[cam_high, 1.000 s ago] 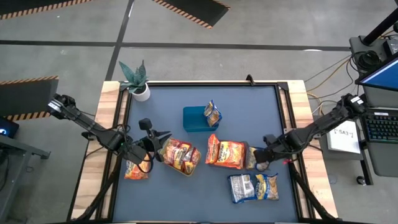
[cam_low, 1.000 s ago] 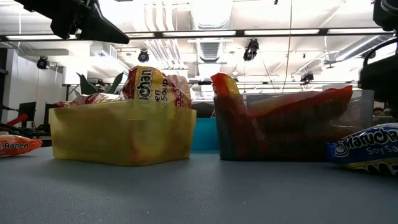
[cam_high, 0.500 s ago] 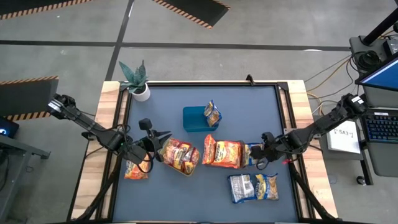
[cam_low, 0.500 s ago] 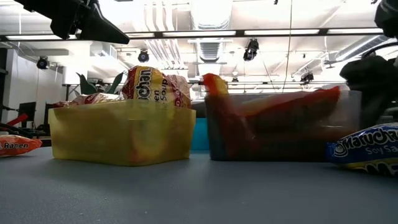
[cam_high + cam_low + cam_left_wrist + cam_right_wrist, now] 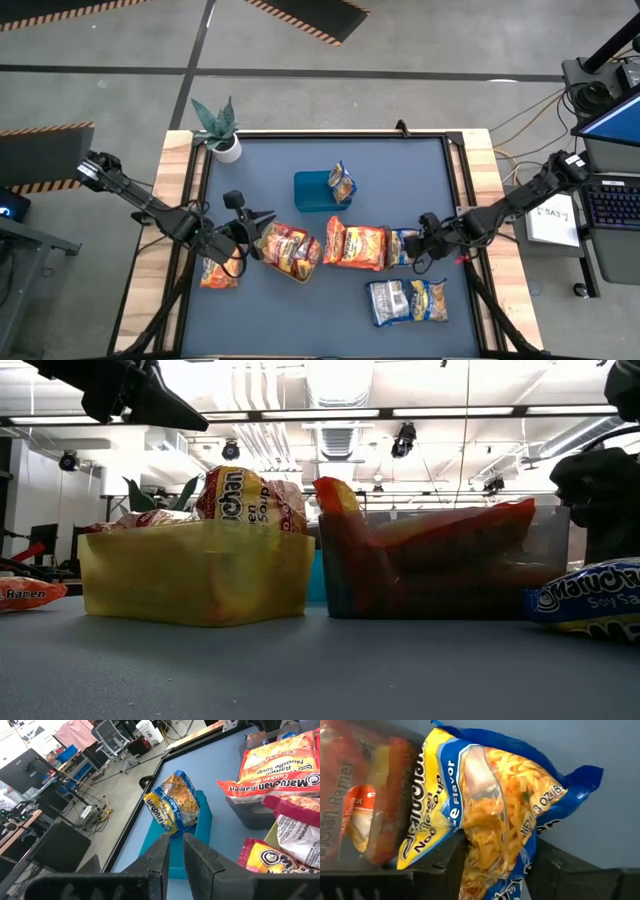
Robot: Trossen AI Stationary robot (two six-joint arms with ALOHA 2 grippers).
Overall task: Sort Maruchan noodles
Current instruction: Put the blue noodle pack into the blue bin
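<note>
Nearest the desk's (image 5: 400, 340) front edge: two blue-and-yellow packets (image 5: 407, 300) lying flat and loose, seemingly unsorted stock awaiting pickup. One row back, right: the right hand (image 5: 424, 243) at desk level, its dark fingers (image 5: 445, 870) closed around a blue-and-yellow noodle packet (image 5: 490, 815), pinched at its lower part so the body stands free beside the dark tray (image 5: 440, 565); the grip looks meant for carrying it to its own colour's bin. That dark tray holds orange packets (image 5: 358, 246), stood on edge and leaning, evidently so several fit together. Centre-left: yellow-green tray (image 5: 195, 572) with red-orange packets (image 5: 288, 245) heaped above its rim. The left hand (image 5: 262, 226) hangs over this tray, fingers (image 5: 162, 857) drawn narrow with nothing between them, apparently waiting. Far left: one orange packet (image 5: 219, 273) lying on the blue table top, outside any tray. Farther back: blue tray (image 5: 312, 192) with one blue-and-yellow packet (image 5: 172, 802) propped against its wall, the likely destination for the held one. Rear corner: potted plant (image 5: 220, 128), uninvolved.
</note>
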